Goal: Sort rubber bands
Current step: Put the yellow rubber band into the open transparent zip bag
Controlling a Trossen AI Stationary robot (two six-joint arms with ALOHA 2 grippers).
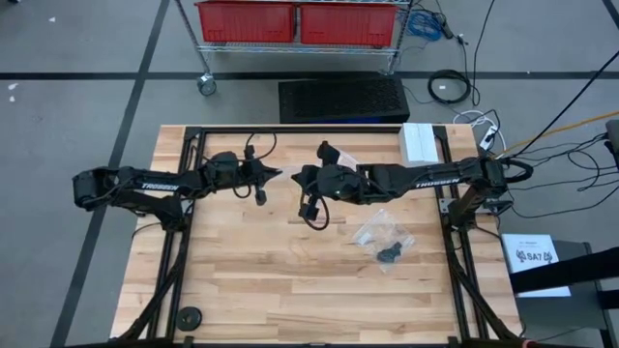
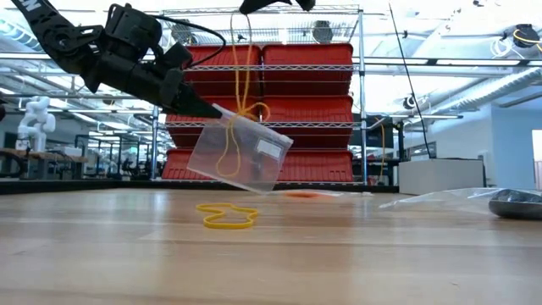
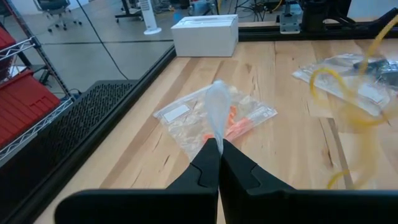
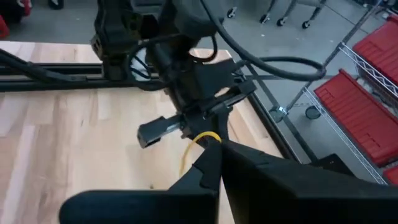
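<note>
Yellow rubber band [image 4: 208, 137] hangs from right gripper [image 4: 219, 144], fingers closed on it, above table middle. Second yellow band [image 2: 226, 216] lies on table [image 2: 339, 254]. Left gripper [image 3: 217, 144] pinches clear bag [image 2: 240, 151], lifted, probably empty. Orange bands [image 3: 235, 122] lie in another bag [image 3: 186, 118] on table.

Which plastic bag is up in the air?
The clear bag pinched by the left hand hangs above the table. The bag with orange bands and the bag with black bands both lie flat on the wood.
</note>
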